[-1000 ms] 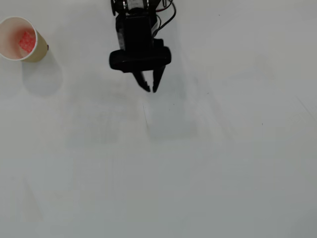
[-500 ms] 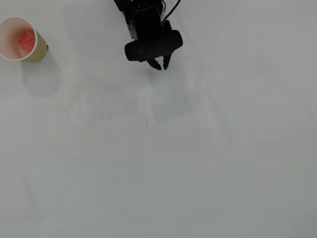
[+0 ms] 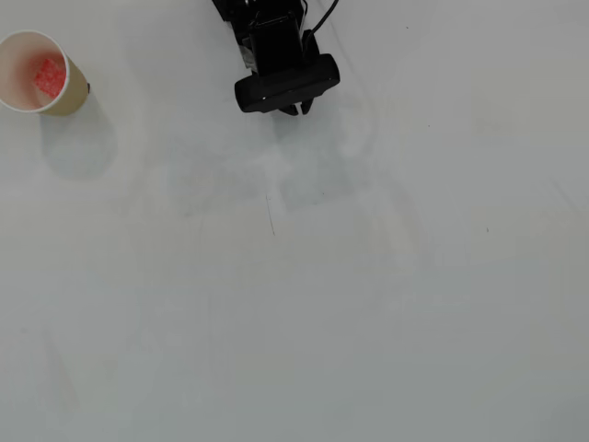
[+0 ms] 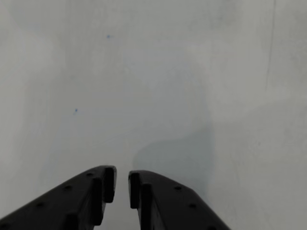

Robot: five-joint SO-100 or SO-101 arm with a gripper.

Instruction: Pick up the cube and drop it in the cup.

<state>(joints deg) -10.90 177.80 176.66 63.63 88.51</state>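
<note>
from the wrist view, the nearest things are the two black plastic fingers [image 4: 98, 196] of the gripper [image 4: 122, 184], rising from the bottom edge with small round screw holes along their tops. the tips stand almost together, with only a thin sliver of pale surface between them, and nothing is held there. beyond them lies the plain white table [image 4: 153, 72], with a soft grey shadow just past the right finger, a couple of tiny blue specks off to the left, and a faint thin line running down near the right edge. this view shows neither cup nor cube.

the overhead view gives what the wrist view cannot. the black arm [image 3: 276, 46] sits at the top middle, with a dark oval camera housing across its front and a cable trailing up to the edge; the fingertips barely peek out beneath that housing, so their spacing cannot be judged from here. well apart from the arm, in the top left corner, stands the cream-white paper cup with tan outer wall [image 3: 75, 92], upright, its round rim open to the camera. inside it, against the pale inner wall, rests the small bright red speckled cube [image 3: 50, 77], looking soft and slightly washed out, much smaller than the cup's mouth.
</note>
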